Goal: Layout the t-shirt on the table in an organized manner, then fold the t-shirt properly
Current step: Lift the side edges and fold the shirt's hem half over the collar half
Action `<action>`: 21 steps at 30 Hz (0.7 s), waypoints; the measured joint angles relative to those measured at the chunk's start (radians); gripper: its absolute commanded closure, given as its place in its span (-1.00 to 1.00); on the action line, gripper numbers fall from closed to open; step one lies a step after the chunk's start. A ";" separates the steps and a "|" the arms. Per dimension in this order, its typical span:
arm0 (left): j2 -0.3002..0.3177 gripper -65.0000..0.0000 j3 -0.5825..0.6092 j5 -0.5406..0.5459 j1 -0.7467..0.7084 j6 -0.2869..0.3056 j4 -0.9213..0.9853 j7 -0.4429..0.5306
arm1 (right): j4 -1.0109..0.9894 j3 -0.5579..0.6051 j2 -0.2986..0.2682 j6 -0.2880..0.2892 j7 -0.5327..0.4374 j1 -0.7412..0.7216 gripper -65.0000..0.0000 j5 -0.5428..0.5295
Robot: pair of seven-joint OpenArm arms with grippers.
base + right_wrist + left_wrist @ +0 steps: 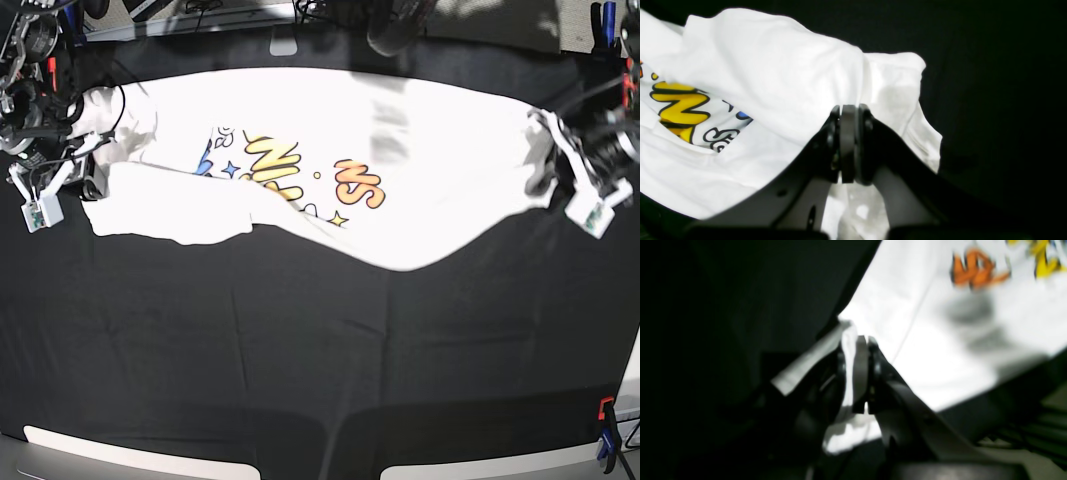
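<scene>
The left pincer (863, 373) is clamped on a bunched edge of the white printed cloth t-shirt (957, 350). At the right wrist, the right pincer (848, 143) pinches another white fold. From the base, the shirt stretches between both across the black-clothed table (320, 350).

left wrist view blurred, t-shirt (940, 350) print (977, 270) unreadable, cut off at edge

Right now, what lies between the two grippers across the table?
In the base view, only the t-shirt spans the stretch from the right gripper to the left gripper, stretched print-up over the table. Each gripper pinches one end of it.
</scene>
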State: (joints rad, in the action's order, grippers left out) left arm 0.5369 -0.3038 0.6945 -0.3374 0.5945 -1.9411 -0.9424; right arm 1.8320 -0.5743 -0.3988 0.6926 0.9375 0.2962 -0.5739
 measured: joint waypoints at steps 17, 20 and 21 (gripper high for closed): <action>-0.002 1.00 -0.001 -0.074 -0.053 0.001 0.000 0.000 | 0.000 0.001 -0.095 0.000 0.087 0.027 1.00 -0.002; -0.002 1.00 -0.001 -0.074 -0.053 0.001 0.000 0.002 | 0.001 0.001 -0.097 0.000 0.113 0.043 1.00 0.000; -0.002 1.00 -0.001 -0.074 -0.053 0.001 0.000 0.003 | 0.001 0.001 -0.095 0.000 0.116 0.042 1.00 0.000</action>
State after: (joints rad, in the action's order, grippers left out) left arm 0.5350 -0.3050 0.6201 -0.3901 0.5953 -1.9411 -0.9394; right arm 1.8328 -0.5732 -0.4938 0.6930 1.0531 0.3382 -0.5735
